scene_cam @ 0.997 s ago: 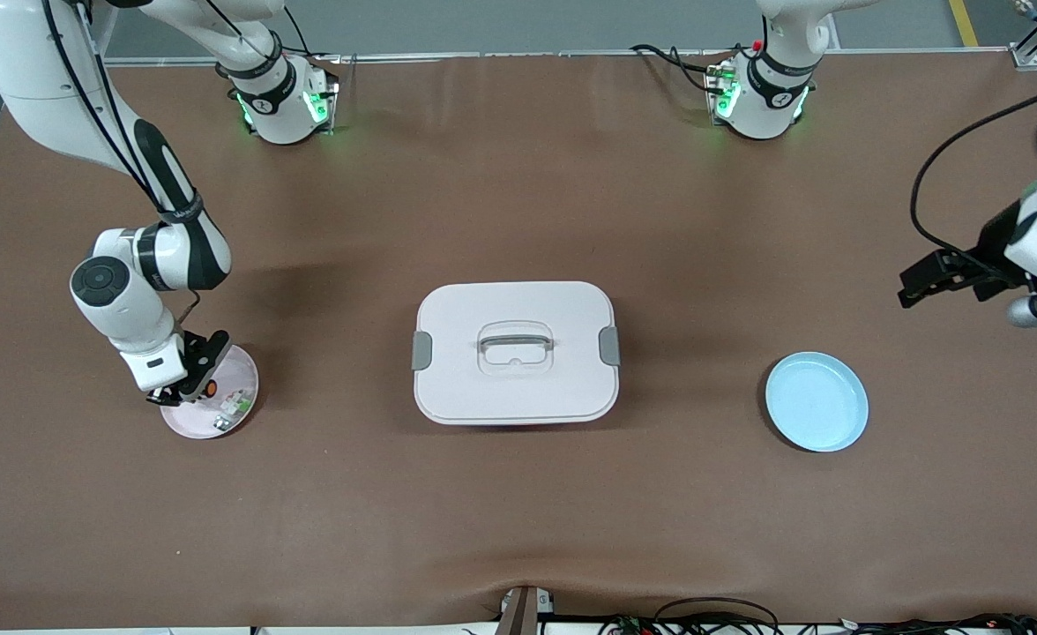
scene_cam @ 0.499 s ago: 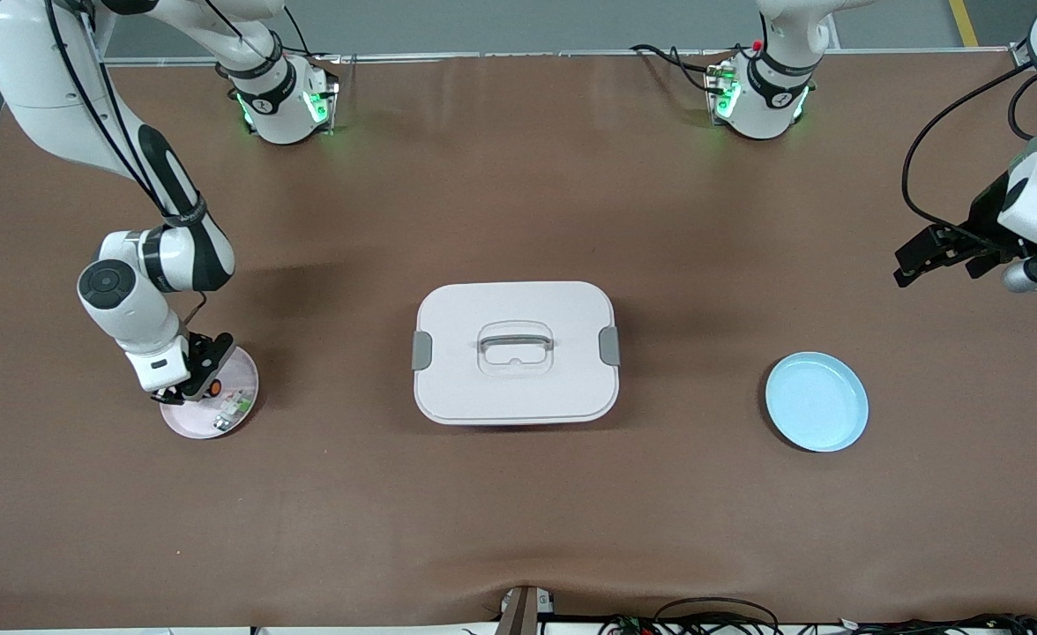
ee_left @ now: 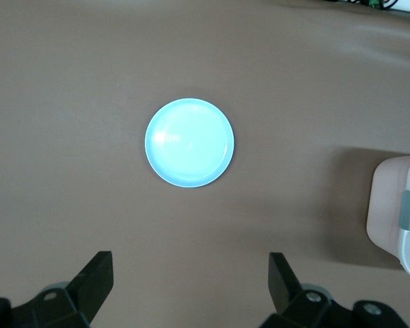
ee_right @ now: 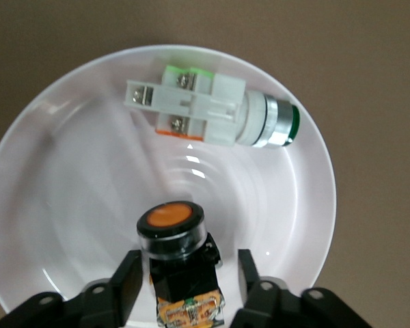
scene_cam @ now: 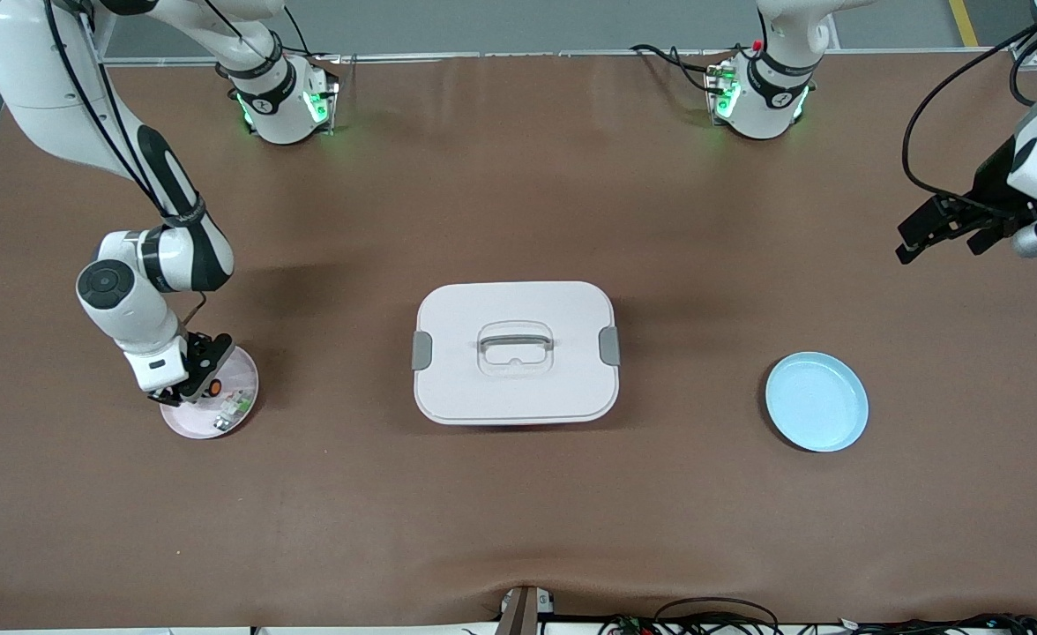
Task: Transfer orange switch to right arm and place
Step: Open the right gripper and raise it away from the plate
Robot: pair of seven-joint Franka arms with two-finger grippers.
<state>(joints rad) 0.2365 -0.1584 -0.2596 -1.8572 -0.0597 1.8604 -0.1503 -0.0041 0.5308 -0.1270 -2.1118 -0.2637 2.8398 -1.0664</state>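
The right claw is reaching down into the pink plate, fingers straddling the orange switch without clamping it. The left claw is hanging spread apart over the bench, waiting.

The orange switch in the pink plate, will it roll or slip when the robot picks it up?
Probably not. The orange switch has a blocky black body, so the right end effector has flat sides to pinch. It looks small, stiff and likely light. Its round cap might let it roll across the pink plate if dropped. The left end effector waits, open, above the blue plate.
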